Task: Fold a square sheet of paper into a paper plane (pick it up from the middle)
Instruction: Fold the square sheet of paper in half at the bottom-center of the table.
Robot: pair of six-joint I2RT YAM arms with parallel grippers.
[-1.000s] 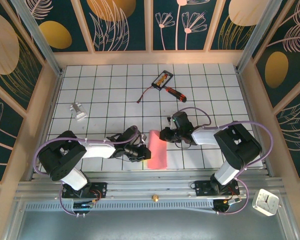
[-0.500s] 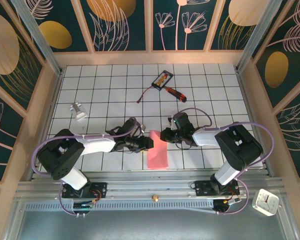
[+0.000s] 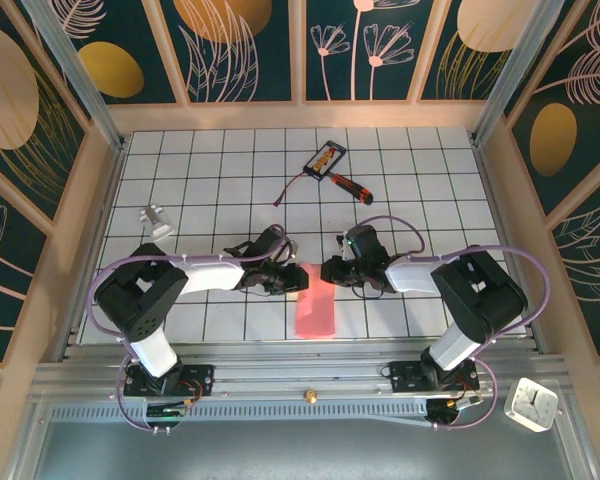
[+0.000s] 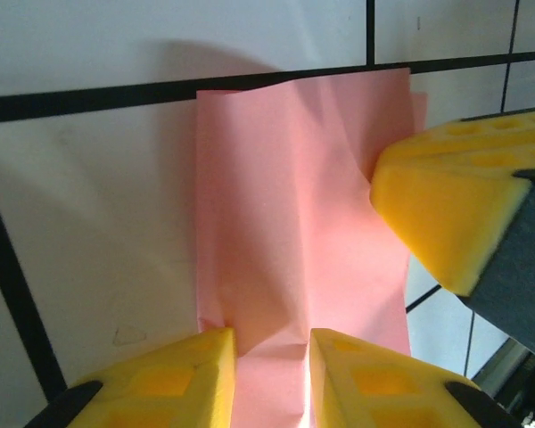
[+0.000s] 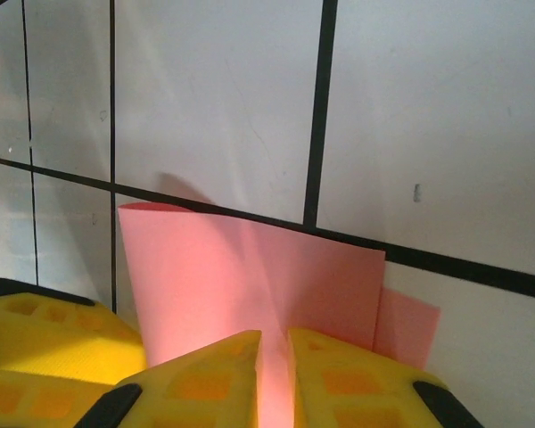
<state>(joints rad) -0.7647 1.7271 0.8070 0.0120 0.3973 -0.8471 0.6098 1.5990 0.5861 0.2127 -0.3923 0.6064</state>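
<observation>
No readable text, label, brand or number shows anywhere.

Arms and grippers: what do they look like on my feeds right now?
Both the left arm and right arm have black joints, white link shells and a lilac cable looping alongside. Finger pads are yellow, dimpled, on black mounts.

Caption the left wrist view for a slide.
Left gripper straddles the crease of the folded pink paper, the right gripper's finger at its side edge.
</observation>
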